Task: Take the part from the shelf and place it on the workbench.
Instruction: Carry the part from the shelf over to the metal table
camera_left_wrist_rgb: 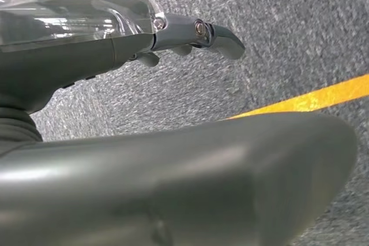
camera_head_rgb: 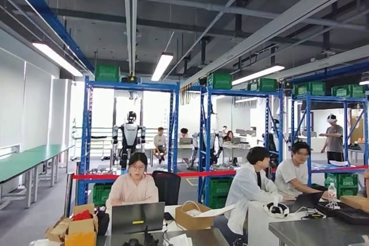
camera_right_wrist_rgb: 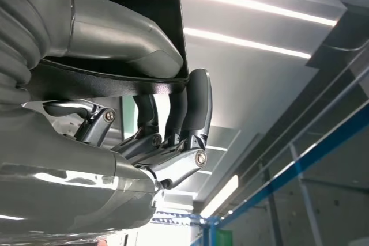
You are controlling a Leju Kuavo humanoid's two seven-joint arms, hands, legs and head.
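Black flat part (camera_right_wrist_rgb: pixel 143 4) in right hand (camera_right_wrist_rgb: pixel 174 113), thumb above, fingers beneath.

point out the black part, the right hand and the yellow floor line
black part (camera_right_wrist_rgb: pixel 143 4): right wrist view, on its flat black plate above the thumb
right hand (camera_right_wrist_rgb: pixel 174 125): right wrist view, on the dark fingers curled over the part's edge
yellow floor line (camera_left_wrist_rgb: pixel 313 99): left wrist view, mid-stripe on the grey carpet
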